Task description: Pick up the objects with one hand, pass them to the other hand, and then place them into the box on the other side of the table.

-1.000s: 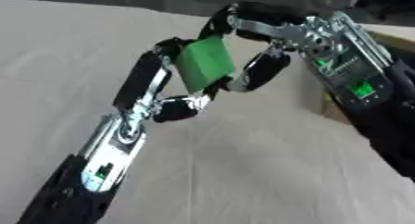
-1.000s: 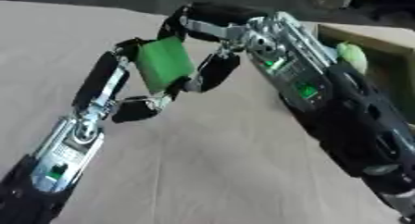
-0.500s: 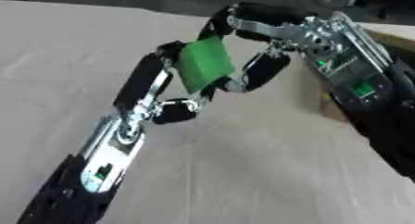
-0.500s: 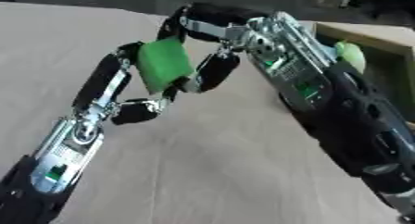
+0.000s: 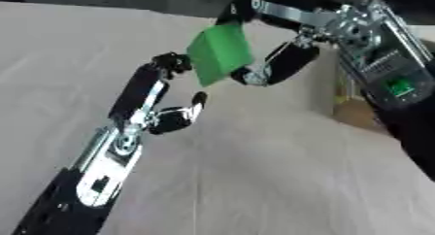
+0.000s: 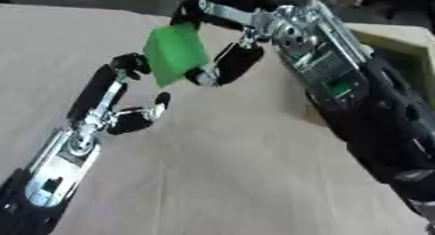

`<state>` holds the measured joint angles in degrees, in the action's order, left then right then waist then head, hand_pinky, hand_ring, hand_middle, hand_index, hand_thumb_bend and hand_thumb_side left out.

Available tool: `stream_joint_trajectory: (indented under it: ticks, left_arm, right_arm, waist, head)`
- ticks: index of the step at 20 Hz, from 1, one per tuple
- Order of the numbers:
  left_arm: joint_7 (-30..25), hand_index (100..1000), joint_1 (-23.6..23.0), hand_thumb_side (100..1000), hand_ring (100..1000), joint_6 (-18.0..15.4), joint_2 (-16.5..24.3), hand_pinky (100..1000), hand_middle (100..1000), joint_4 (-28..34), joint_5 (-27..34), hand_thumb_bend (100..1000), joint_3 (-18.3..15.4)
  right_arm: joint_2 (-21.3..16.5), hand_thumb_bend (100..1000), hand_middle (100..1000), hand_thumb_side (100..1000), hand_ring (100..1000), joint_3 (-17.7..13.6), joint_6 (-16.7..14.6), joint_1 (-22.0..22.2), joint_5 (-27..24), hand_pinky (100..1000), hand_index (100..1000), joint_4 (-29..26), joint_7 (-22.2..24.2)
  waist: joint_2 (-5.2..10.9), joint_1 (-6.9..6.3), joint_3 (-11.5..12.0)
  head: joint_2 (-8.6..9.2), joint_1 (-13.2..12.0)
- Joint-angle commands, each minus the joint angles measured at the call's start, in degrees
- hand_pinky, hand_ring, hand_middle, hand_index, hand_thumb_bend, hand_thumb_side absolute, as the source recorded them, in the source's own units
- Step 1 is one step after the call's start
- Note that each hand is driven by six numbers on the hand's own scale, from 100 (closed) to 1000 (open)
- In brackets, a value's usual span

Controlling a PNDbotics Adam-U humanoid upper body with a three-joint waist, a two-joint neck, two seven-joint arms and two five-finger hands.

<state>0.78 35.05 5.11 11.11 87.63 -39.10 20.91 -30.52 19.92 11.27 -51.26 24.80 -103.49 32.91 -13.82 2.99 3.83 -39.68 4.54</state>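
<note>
Left eye view shows the right hand (image 5: pixel 285 54) pinching the green block (image 5: pixel 219 53) between thumb and fingers, above the tan table (image 5: pixel 255 180) toward 12 o'clock. At 7 o'clock of the block, the left hand (image 5: pixel 157 103) is spread, just apart from it. A cardboard box (image 6: pixel 399 40) sits at 3 o'clock.

Two hands raised, fingertips close.
Right hand (image 5: pixel 280 59) curls in a pinch; left hand (image 5: pixel 157 100) below it, fingers relaxed, apart.
</note>
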Motion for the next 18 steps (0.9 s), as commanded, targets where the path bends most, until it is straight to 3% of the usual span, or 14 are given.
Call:
stream_joint_trajectory:
  ticks: [1, 8, 16, 18]
  left_arm:
    - [0.25, 818, 0.06, 100, 702, 0.75, 2.07, 688, 653, 1.68, 0.51, 338, -0.97]
    - [0.93, 815, -1.18, 100, 700, 2.48, 5.17, 688, 651, 4.06, 1.93, 350, -2.56]
    - [5.04, 806, -3.51, 100, 695, 6.74, 11.95, 690, 647, 9.72, 5.95, 330, -6.87]
    - [6.37, 806, -4.37, 148, 692, 7.89, 13.68, 690, 646, 11.31, 7.40, 323, -8.19]
  right_arm:
    - [-3.75, 100, 477, 100, 786, -4.37, 3.10, 0.77, -3.11, 859, 611, -2.90, -2.48]
    - [-9.89, 100, 481, 103, 796, -12.08, 8.56, 6.67, -6.45, 867, 619, -2.38, -9.25]
    - [-16.56, 100, 501, 104, 800, -18.84, 10.35, 15.65, -4.84, 865, 642, 3.93, -17.61]
    - [-17.61, 100, 508, 100, 801, -20.01, 10.46, 17.48, -4.14, 862, 648, 5.70, -19.17]
  waist:
    - [1.46, -0.44, -0.21]
    - [1.32, -1.20, -0.31]
    - [1.15, -1.91, 0.03]
    - [1.11, -2.03, 0.07]
  head:
    - [-0.05, 0.49]
    - [0.36, 1.50]
    - [0.19, 5.53]
    - [0.33, 6.40]
